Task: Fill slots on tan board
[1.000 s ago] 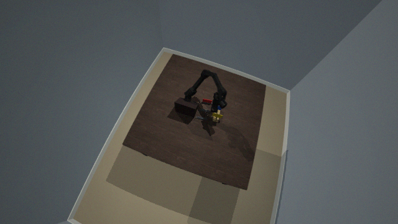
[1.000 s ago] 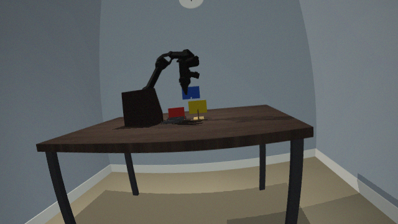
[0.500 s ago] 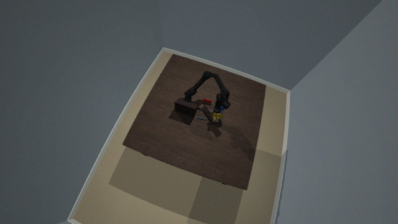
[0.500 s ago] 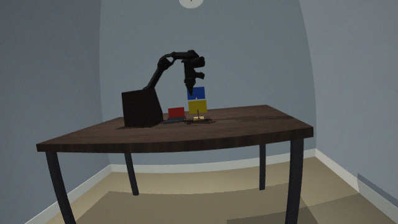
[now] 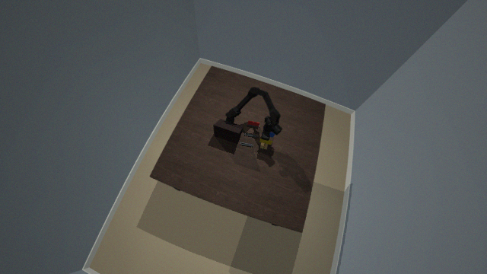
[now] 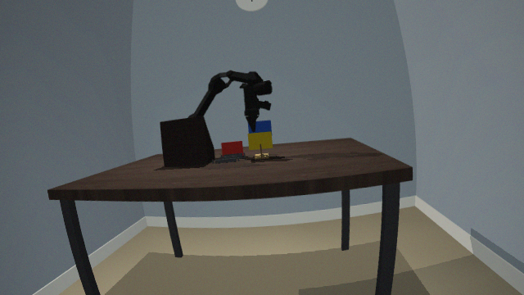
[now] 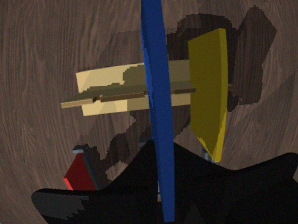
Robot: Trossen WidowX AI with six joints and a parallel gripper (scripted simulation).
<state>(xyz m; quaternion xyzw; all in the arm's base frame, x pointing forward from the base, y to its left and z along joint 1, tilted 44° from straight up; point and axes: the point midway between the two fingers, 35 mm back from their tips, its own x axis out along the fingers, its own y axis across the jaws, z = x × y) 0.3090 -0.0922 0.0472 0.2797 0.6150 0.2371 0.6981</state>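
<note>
Blue board [image 5: 272, 134] [image 6: 264, 126] [image 7: 159, 110] in jaws [image 5: 265, 138] [image 6: 253, 129] — narrow gap — yellow board [image 5: 266, 141] [image 6: 260, 141] [image 7: 209, 90].

dark wood table [image 5: 228, 179] [image 6: 262, 180] on dark legs; beige floor [image 5: 125, 243] [image 6: 229, 239]; blue-grey walls [image 5: 95, 95] [image 6: 319, 74]; white baseboard [image 5: 129, 180] [image 6: 262, 220].

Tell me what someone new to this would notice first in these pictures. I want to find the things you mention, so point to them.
Probably the blue board [image 5: 272, 134] [image 6: 263, 126] [image 7: 159, 110], held upright in the black arm's gripper [image 6: 253, 130] above the tan board [image 7: 125, 96] and crosswise to it. Next, the bright yellow board [image 5: 266, 141] [image 6: 260, 141] [image 7: 209, 85], standing across the tan board near one end. The red board [image 5: 253, 124] [image 6: 232, 147] [image 7: 80, 174] stands apart, between them and the arm's dark base block [image 5: 227, 131] [image 6: 184, 143].
</note>
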